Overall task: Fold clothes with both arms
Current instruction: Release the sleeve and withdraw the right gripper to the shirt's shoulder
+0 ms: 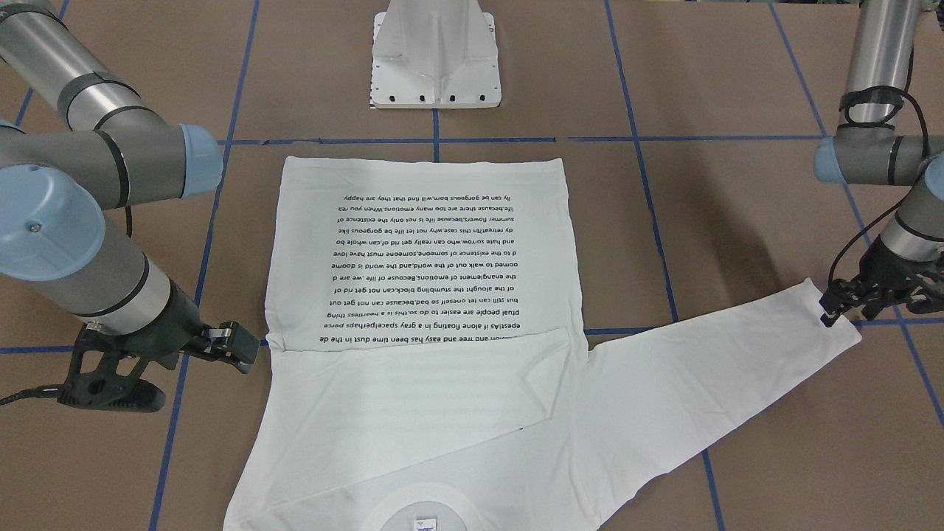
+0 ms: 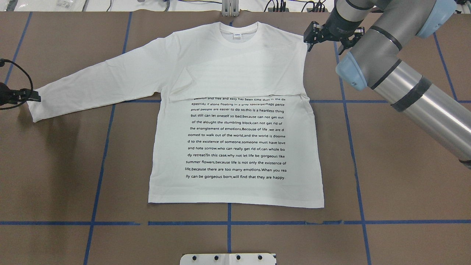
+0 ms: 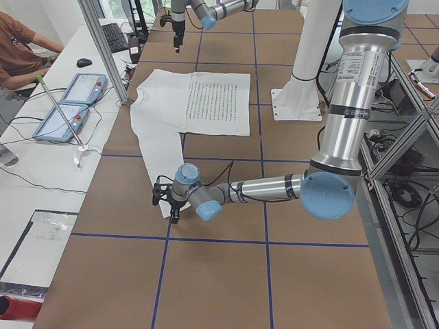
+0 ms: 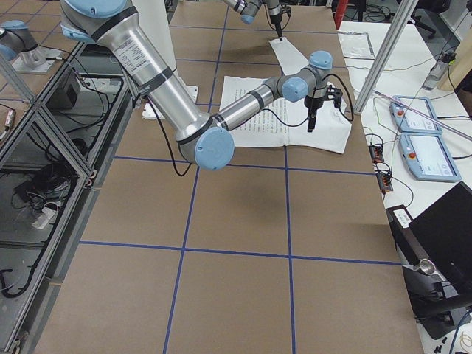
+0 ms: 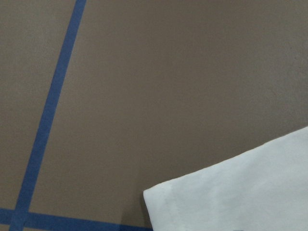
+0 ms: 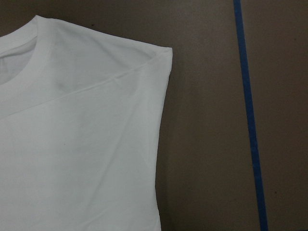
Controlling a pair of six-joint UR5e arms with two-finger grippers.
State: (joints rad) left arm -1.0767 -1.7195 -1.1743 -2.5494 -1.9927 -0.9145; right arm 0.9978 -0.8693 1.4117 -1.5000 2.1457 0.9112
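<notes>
Though a folded-in sleeve (image 2: 235, 79) hides its top lines, I read the shirt (image 2: 235, 147) print down to "will find that they are happy." It lies flat on the table (image 2: 386, 165), collar (image 2: 238, 35) at 12 o'clock, hem at 6, other sleeve (image 2: 99, 82) out toward 9. My right gripper (image 2: 325, 40) hovers spread by the 1 o'clock shoulder; the left gripper (image 1: 830, 313), at the cuff, is open too.

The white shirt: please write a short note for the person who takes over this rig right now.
Left gripper: at the cuff of the stretched-out sleeve; open.
Right gripper: open, empty, by the shoulder on the robot's right.
Shirt: flat on the table, print up, collar away from the robot.
Done: right-side sleeve folded across the chest, over the top print line.
Left: fold the other sleeve in, then probably the body.
</notes>
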